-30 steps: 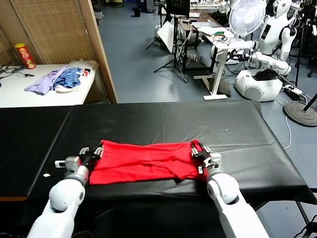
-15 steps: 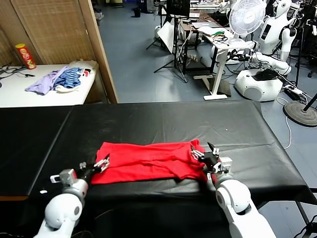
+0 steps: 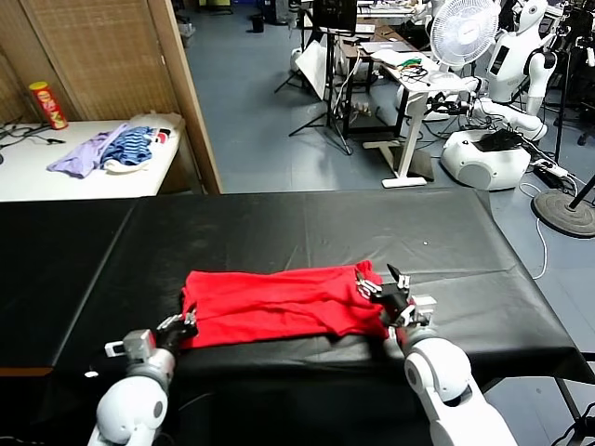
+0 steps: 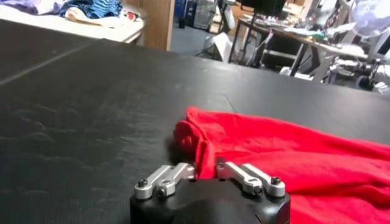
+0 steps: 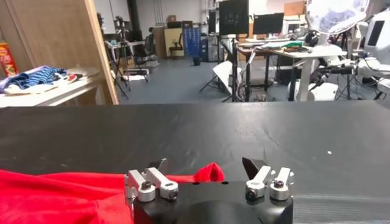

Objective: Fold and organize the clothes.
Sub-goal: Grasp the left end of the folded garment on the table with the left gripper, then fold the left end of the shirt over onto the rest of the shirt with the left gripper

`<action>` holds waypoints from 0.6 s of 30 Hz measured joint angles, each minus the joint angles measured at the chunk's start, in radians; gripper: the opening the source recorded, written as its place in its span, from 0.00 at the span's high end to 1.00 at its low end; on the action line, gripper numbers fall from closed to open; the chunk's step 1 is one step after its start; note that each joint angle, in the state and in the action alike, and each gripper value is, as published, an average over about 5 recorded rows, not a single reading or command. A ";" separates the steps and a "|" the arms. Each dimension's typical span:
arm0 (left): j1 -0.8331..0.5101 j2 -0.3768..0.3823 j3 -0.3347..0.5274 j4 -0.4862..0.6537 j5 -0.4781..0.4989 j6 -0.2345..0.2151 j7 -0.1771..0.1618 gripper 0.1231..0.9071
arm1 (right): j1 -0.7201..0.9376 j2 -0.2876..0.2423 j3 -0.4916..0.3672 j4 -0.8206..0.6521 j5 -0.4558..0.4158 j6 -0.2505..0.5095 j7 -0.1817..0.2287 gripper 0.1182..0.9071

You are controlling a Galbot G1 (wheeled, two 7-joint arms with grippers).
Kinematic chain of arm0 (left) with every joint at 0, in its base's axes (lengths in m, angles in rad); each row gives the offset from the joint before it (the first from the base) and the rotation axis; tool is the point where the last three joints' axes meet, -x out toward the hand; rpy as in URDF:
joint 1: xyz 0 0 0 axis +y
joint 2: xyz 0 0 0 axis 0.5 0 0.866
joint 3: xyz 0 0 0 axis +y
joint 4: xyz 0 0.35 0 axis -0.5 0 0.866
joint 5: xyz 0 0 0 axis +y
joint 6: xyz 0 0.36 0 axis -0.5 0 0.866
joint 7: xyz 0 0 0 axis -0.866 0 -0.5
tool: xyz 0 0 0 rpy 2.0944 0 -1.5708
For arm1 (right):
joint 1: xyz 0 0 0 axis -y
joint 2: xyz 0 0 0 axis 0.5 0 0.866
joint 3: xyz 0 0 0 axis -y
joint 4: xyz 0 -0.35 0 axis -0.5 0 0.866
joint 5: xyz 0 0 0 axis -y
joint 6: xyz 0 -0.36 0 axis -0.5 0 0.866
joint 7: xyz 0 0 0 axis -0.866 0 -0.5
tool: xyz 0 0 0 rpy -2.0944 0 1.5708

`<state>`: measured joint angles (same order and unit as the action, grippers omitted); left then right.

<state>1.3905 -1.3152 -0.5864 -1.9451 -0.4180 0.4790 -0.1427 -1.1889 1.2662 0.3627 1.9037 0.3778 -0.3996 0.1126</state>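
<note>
- We see the left gripper (image 3: 178,327) lower left, fingers pinched together on the T-shirt's left corner.
- Right gripper (image 3: 389,291) spread wide, holding nothing, at the shirt's right edge, frame centre.

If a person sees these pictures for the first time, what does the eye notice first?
First the bright red T-shirt, lying crumpled along the near part of the black table. Then the two end effectors at its ends: the left end effector at its left corner, the right end effector open at its right edge.
</note>
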 joint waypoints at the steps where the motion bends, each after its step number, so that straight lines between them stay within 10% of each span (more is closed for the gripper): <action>1: -0.001 0.003 -0.002 0.001 0.024 -0.003 0.003 0.94 | -0.003 0.001 0.002 0.005 0.000 -0.002 0.002 0.14; 12: 0.029 0.207 -0.098 0.047 0.384 -0.067 0.028 0.95 | -0.032 0.021 0.003 0.050 -0.022 -0.014 0.010 0.14; 18: 0.026 0.250 -0.068 -0.036 0.345 0.013 -0.030 0.95 | -0.054 0.027 0.011 0.073 -0.035 -0.021 0.016 0.14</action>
<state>1.4169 -1.0656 -0.6546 -1.9815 -0.0733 0.4923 -0.1732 -1.2430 1.2928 0.3735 1.9762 0.3427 -0.4201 0.1281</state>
